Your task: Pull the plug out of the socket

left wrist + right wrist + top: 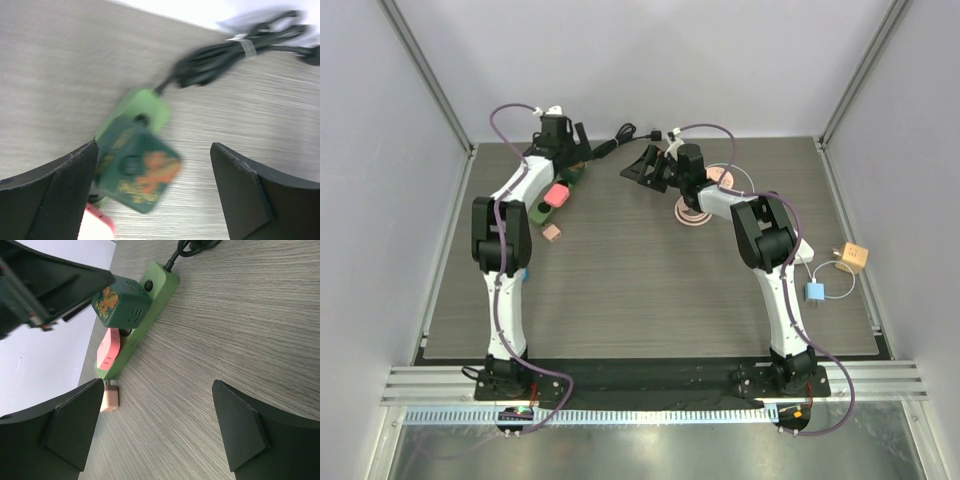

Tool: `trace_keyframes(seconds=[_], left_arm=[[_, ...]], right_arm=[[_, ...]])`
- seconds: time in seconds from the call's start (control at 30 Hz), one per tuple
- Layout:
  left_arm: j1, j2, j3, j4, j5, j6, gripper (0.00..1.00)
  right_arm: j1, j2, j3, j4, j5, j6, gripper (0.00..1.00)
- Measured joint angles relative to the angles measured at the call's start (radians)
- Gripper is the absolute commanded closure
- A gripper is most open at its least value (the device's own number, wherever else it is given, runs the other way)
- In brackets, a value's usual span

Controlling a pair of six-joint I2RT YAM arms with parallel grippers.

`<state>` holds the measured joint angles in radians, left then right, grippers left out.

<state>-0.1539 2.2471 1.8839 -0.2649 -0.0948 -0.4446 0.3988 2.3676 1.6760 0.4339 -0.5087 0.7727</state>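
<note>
Currently the left end effector (154,147) gapes wide around the green plug (140,175); right end effector (157,385) wide, empty.

Matt wood-grain table (240,315), green plastic socket strip (159,287)

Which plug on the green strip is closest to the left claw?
The dark green plug with the orange picture, right by the open left claw. The pink plug sits further along the strip, away from the cord.

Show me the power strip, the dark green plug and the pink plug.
power strip (161,292), right wrist view, bare end near the switch.
dark green plug (127,305), right wrist view, its side face.
pink plug (107,350), right wrist view, its top.
</note>
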Motion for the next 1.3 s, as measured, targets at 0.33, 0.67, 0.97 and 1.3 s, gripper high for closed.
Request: trace_keyframes(seconds=[0.33, 0.67, 0.97, 1.3], left_arm=[[-0.035, -0.24, -0.195, -0.053, -0.099, 0.15, 0.09], [-0.088, -0.177, -0.179, -0.155, -0.229, 0.276, 0.17], [-0.109, -0.107, -0.139, -0.279, -0.275, 0.343, 0.24], [-0.108, -0.028, -0.069, -0.325, -0.33, 0.37, 0.58]], right_arm=[[0.009, 0.009, 0.023, -0.024, -0.006, -0.003, 0.05], [0.024, 0.018, 0.04, -0.043, -0.014, -0.004, 0.05], [0.043, 0.051, 0.091, -0.069, -0.018, -0.007, 0.05], [0.078, 0.09, 0.144, -0.127, -0.016, -0.02, 0.06]])
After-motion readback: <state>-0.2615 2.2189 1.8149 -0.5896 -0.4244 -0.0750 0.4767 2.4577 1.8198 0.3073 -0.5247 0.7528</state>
